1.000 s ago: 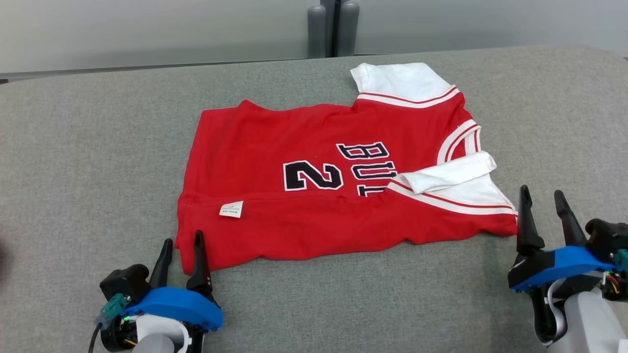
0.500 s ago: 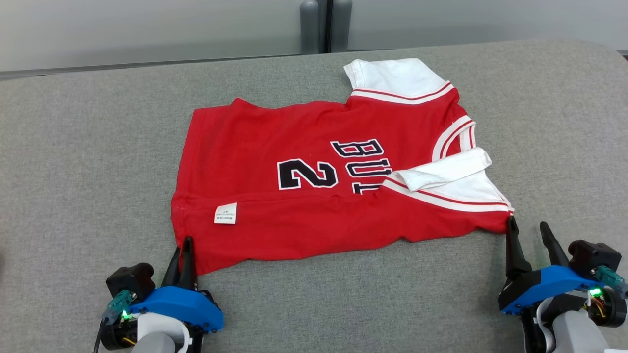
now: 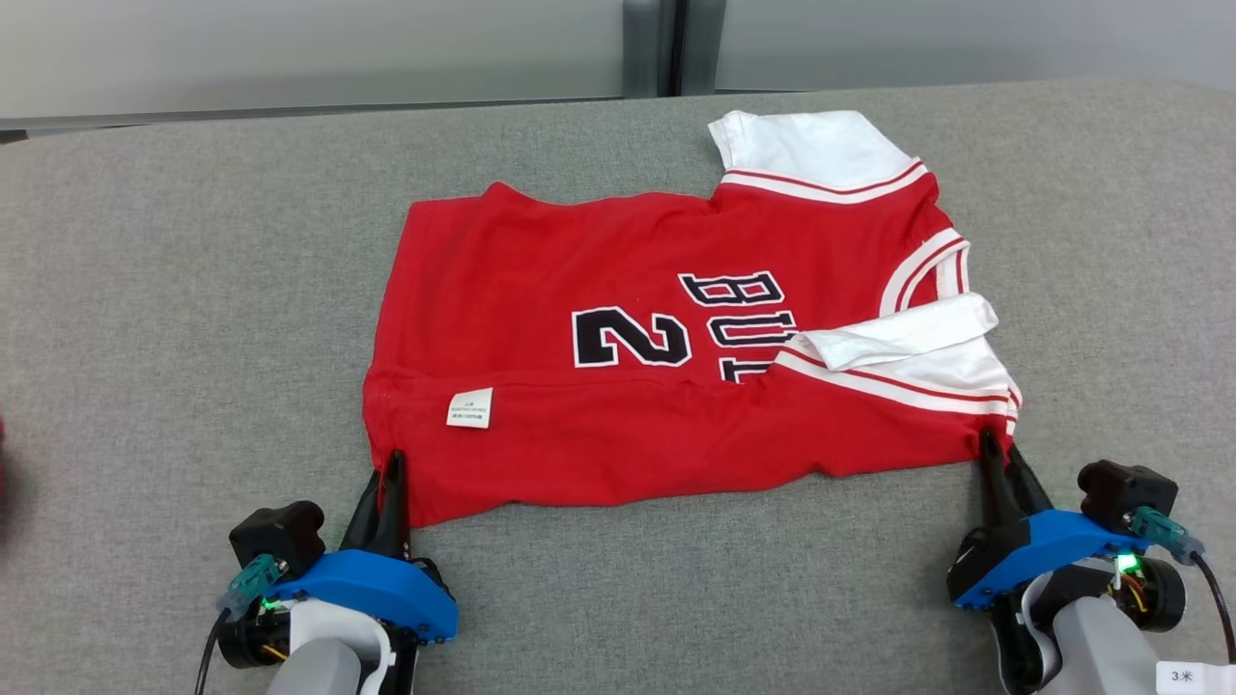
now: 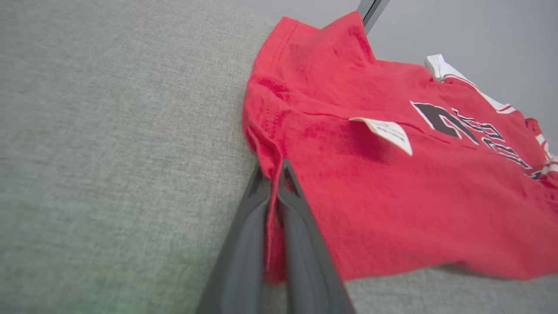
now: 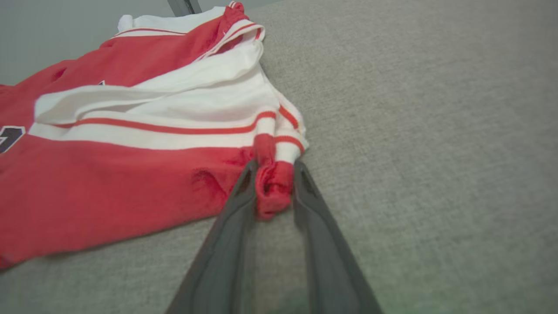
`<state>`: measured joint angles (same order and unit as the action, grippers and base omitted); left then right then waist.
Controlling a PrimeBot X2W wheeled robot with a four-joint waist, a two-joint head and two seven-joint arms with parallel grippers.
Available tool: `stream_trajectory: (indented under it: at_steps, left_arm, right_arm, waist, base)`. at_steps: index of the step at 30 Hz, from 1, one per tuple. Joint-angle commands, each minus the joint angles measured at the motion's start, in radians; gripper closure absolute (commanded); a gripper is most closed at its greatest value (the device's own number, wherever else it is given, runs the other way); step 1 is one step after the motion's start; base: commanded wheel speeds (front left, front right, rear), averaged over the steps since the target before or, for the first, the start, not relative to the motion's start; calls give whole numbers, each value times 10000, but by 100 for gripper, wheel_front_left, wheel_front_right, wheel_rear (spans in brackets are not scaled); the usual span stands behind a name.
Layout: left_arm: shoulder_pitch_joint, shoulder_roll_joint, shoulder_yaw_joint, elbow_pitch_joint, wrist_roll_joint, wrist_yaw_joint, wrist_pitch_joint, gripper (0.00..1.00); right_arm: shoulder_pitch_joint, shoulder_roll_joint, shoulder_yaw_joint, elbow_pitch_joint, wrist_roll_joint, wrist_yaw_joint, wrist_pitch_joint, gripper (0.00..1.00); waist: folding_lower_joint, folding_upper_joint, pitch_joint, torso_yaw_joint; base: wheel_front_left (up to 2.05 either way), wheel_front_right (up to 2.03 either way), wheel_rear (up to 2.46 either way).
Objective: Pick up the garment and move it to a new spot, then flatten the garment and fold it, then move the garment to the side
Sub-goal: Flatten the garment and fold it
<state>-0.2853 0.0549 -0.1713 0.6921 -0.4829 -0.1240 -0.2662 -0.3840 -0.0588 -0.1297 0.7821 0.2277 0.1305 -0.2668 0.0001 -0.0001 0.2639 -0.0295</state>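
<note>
In the middle of the grey table (image 3: 174,290) lies the red garment (image 3: 628,434), partly folded over, with a small white tag (image 3: 469,407) on it. Nearer the table's front edge, the left gripper (image 3: 391,468) pinches one garment corner tight, and the right gripper (image 3: 995,449) squeezes the other corner, which is bunched up between its fingers.
</note>
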Motion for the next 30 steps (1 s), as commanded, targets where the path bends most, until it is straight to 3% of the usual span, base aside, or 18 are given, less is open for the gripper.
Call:
stream_trajectory:
  at_steps: [1,15,22,23,24,30]
  left_arm:
    - [122,-79,18,17,-64,-95,32,100]
    - [1640,-18,793,-330,234,-52,17,100]
    - [2443,0,736,-301,13,131,6,100]
    - [2456,2,695,-368,5,185,5,70]
    - [2446,2,654,-420,0,232,6,0]
    - [1799,-43,781,-1151,434,705,8,0]
  right_arm:
    - [70,44,41,28,45,3,43,100]
    - [1711,-457,-211,-661,717,-6,5,100]
    - [2588,-423,-177,-588,968,-8,0,100]
    - [2592,-391,-164,-582,969,-6,-1,56]
    - [2556,-370,-159,-596,965,-6,0,3]
    - [1947,-382,-353,-1156,434,1,3,0]
  waist:
    - [-1,1,-44,3]
    - [-1,1,-1974,-163]
    - [-1,1,-2234,-263]
    - [-1,1,-2191,-279]
    - [-1,1,-2142,-282]
    - [-1,1,-1646,-264]
  base:
    - [0,0,0]
    - [0,0,0]
    - [0,0,0]
    - [0,0,0]
    - [0,0,0]
    - [0,0,0]
